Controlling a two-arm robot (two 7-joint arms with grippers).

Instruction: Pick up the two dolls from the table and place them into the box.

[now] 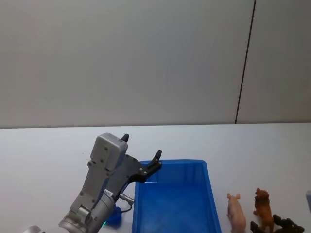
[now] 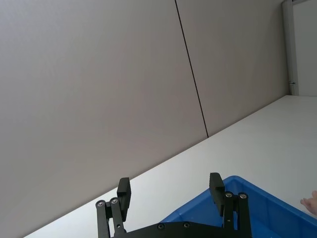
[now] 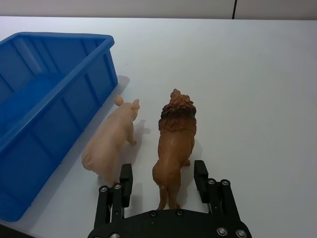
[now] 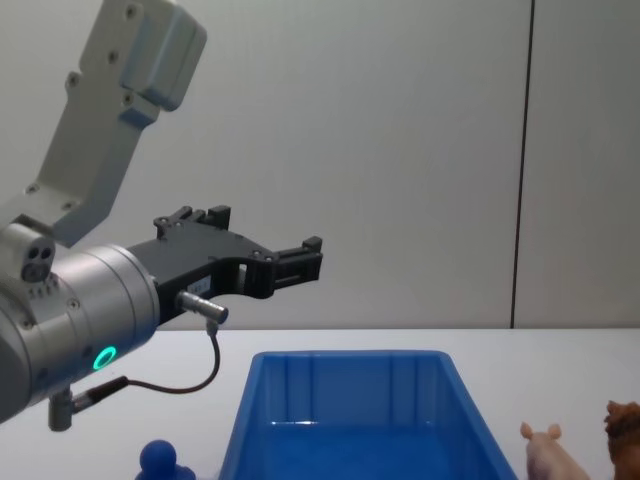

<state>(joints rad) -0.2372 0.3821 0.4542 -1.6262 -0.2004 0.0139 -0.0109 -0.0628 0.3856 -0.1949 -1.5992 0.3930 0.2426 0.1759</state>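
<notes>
Two dolls stand side by side on the white table (image 1: pixel 48 155), to the right of the blue box (image 1: pixel 170 167): a pale pink pig (image 1: pixel 236 211) nearer the box and a brown lion (image 1: pixel 263 205) beside it. In the right wrist view my right gripper (image 3: pixel 163 182) is open, one finger on each side of the lion's (image 3: pixel 176 129) hindquarters, with the pig (image 3: pixel 111 141) just outside the fingers next to the box wall (image 3: pixel 74 99). My left gripper (image 1: pixel 142 147) hangs open and empty in the air over the box's far left corner.
A small dark-blue round-headed figure (image 1: pixel 115 216) stands on the table just left of the box, below my left arm. The box (image 4: pixel 350 400) holds nothing that I can see. A grey wall closes off the far edge of the table.
</notes>
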